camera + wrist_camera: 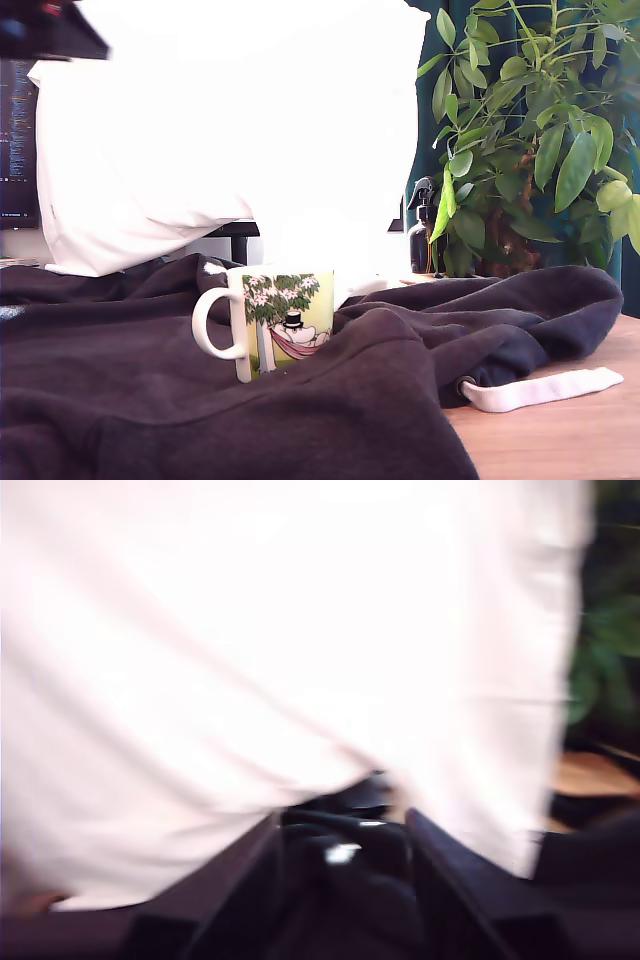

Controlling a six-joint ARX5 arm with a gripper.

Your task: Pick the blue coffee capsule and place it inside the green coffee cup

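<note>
Focus: everything is blurring, with no edge reading sharply.
White mass: a large overexposed white fabric-like sheet (280,650) is filling most of the picture.
Gripper: two dark fingers (455,900) of the gripper (345,890) are standing apart, with a gap between them.
Dark cloth: a rumpled dark cloth (350,830) is lying between the fingers.
Foliage: blurred green leaves (605,640) are showing beside the sheet.
Wood: a strip of orange-brown wooden surface (595,775) is showing under the leaves.
</note>
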